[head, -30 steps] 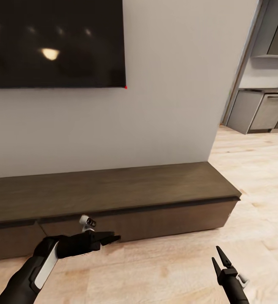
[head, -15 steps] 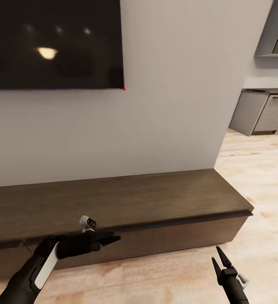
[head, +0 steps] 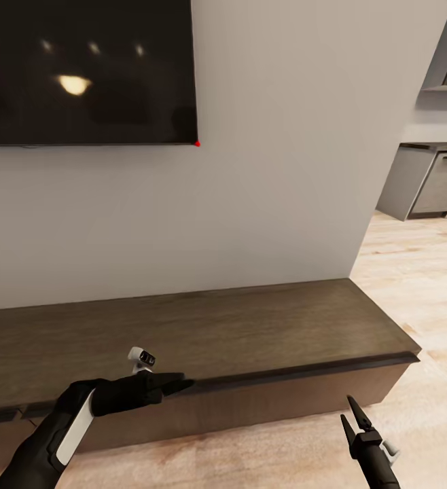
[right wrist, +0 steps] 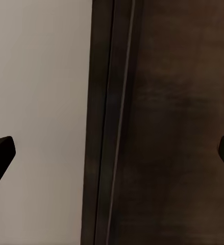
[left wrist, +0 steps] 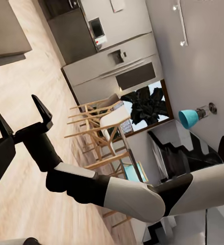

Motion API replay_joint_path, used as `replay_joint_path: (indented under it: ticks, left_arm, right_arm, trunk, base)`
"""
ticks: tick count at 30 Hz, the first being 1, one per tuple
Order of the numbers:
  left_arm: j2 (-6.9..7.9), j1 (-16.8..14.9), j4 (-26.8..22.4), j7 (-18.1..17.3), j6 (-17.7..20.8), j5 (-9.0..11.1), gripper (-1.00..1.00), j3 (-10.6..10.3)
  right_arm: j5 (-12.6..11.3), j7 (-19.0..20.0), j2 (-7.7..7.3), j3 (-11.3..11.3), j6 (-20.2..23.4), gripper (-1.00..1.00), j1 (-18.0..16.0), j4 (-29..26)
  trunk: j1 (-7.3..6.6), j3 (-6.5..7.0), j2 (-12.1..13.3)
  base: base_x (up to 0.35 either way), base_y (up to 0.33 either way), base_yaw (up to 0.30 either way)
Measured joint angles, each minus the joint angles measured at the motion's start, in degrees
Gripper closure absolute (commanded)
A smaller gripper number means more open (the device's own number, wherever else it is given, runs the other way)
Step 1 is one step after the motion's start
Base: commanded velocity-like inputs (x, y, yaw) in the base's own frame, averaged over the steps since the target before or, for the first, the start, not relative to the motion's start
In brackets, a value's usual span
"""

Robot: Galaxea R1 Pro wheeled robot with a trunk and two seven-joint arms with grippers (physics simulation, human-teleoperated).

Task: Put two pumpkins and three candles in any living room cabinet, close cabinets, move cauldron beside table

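Dark-brown wood runs along the foot of the pale wall: the long low cabinet fills the middle of the head view, its far right end stopping near the corner where the wood floor leads off to a grey kitchen. Above it on the left hangs a black television with a lamp reflected in it. The cabinet's fronts look shut, with only a thin shadow line under the top slab and no handle on them. I would judge the wood stiff and heavy, nothing fragile about it, and the front hard to hook. The best place to take hold seems to be that recessed lip just below the top edge, or the seam between two fronts at the near left. A smooth flat face like this will likely let fingertips slip, so a firm hooking pull from under the lip looks wiser than a pinch.

Next in size, the left end effector hovers just before the front edge, pointing right, its fingers drawn together to a point and empty. Smallest, the right end effector sits near and to the right above the floor, its two fingers spread apart with nothing between them.
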Motion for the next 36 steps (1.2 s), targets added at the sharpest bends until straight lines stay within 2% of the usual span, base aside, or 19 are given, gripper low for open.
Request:
replay_joint_path:
  ticks: [36]
  left_arm:
    - [-0.07,0.0,0.04,0.07,0.0,0.0,-1.0,0.0]
  right_arm:
    - [0.09,-0.29,0.0,0.0,-0.36,-1.0,0.0,0.0]
  trunk:
    - [0.01,0.0,0.0]
  base:
    - [0.108,-0.003,0.0]
